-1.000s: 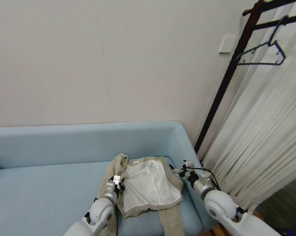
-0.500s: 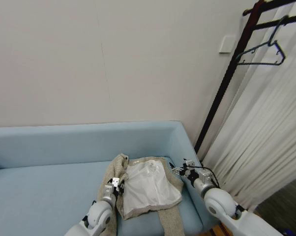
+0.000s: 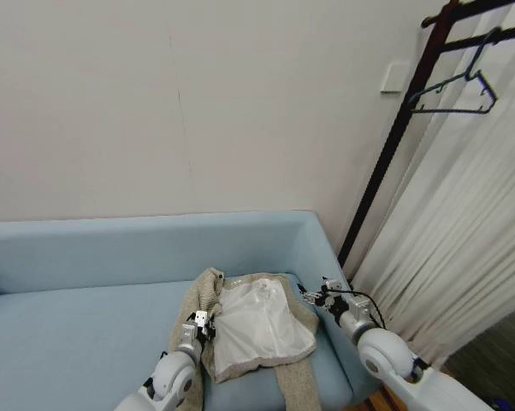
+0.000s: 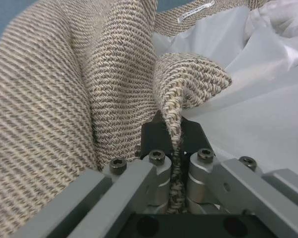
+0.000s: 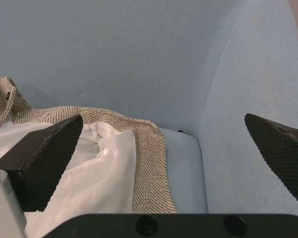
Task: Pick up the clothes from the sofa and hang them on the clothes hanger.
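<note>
A beige knitted jacket (image 3: 240,321) with white lining lies open on the light blue sofa (image 3: 86,282). My left gripper (image 3: 195,325) rests on the jacket's left front edge and is shut on a fold of the knit (image 4: 174,119). My right gripper (image 3: 313,295) hovers open by the jacket's right edge (image 5: 149,148), close to the sofa arm (image 5: 248,124), with nothing between its black fingertips (image 5: 45,158). A dark clothes hanger (image 3: 457,87) hangs on the black rack (image 3: 394,128) at the upper right.
The rack's pole stands just behind the sofa's right end, with white curtains (image 3: 463,248) beside it. A white wall plate (image 3: 395,76) sits on the wall near the pole. Bare sofa seat stretches away to the left.
The left gripper has slid slightly lower along the jacket's left edge. The right gripper has shifted a little toward the sofa arm. The jacket lies as before.
</note>
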`<state>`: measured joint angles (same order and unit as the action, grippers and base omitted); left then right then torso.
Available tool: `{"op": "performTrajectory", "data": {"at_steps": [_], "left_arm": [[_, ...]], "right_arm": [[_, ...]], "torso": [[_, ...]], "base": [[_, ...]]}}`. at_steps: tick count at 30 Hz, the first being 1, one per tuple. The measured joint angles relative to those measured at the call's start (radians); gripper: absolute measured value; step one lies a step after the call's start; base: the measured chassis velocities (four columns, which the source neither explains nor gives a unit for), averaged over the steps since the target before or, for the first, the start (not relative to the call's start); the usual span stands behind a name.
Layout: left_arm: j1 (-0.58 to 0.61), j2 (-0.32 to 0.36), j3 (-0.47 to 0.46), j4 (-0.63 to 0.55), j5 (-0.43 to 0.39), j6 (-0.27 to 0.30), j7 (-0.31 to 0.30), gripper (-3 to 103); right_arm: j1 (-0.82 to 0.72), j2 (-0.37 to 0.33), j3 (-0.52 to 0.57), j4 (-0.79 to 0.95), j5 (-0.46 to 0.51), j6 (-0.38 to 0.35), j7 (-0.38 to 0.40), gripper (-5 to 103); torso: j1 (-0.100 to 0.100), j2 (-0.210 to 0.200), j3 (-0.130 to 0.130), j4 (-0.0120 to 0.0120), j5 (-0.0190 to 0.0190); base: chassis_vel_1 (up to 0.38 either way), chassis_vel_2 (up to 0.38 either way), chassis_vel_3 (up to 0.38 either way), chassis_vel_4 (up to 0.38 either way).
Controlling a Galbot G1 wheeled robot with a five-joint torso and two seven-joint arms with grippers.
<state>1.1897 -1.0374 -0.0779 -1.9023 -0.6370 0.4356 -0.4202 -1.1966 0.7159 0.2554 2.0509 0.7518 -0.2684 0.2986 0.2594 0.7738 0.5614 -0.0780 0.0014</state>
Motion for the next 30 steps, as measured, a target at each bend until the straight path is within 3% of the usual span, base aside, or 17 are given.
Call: {"op": "performTrajectory", "data": {"at_steps": [8,12,14,17,21,22,24,28,30], "left_arm": [[0.088,0.042,-0.052,-0.126,0.024,-0.006,-0.003,-1],[0.103,0.05,-0.061,-0.142,0.029,-0.006,-0.02,19],[0.103,0.049,-0.061,-0.142,0.03,-0.006,-0.022,19],[0.101,0.046,-0.058,-0.132,0.03,-0.007,-0.024,35],[0.091,0.043,-0.053,-0.114,0.03,-0.015,-0.022,45],[0.085,0.043,-0.051,-0.108,0.03,-0.018,-0.022,35],[0.082,0.042,-0.05,-0.104,0.03,-0.02,-0.021,35],[0.076,0.044,-0.046,-0.104,0.03,-0.026,-0.019,14],[0.077,0.044,-0.047,-0.105,0.03,-0.026,-0.019,14]], "right_arm": [[0.006,0.001,-0.001,0.002,0.0,0.0,-0.006,100],[0.017,0.005,-0.014,0.001,-0.001,0.0,-0.009,100],[0.018,0.006,-0.015,0.001,-0.001,0.0,-0.009,100],[0.016,0.006,-0.011,0.0,-0.001,0.001,-0.009,100],[0.004,0.004,0.003,-0.001,-0.002,0.004,-0.009,100],[-0.001,0.003,0.009,-0.001,-0.002,0.005,-0.009,100],[-0.005,0.003,0.013,-0.001,-0.002,0.005,-0.009,100],[-0.015,0.003,0.021,-0.002,-0.006,0.007,-0.009,100],[-0.015,0.003,0.021,-0.002,-0.006,0.007,-0.009,100]], "torso": [[0.0,0.0,0.0,0.0001,0.0001],[0.0,0.0,0.0,0.0002,0.0001],[0.0,0.0,0.0,0.0001,0.0],[0.0,0.0,0.0,0.0002,0.0001],[0.0,0.0,0.0,0.0001,0.0001],[0.0,0.0,0.0,0.0,0.0001],[0.0,0.0,0.0,0.0,0.0001],[0.0,0.0,0.0,0.0,0.0001],[0.0,0.0,0.0,0.0,0.0001]], "base": [[0.0,0.0,0.0,0.0],[0.0,0.0,0.0,0.0],[0.0,0.0,0.0,0.0],[0.0,0.0,0.0,0.0],[0.0,0.0,0.0,0.0],[0.0,0.0,0.0,0.0],[0.0,0.0,0.0,0.0],[0.0,0.0,0.0,0.0],[0.0,0.0,0.0,0.0]]}}
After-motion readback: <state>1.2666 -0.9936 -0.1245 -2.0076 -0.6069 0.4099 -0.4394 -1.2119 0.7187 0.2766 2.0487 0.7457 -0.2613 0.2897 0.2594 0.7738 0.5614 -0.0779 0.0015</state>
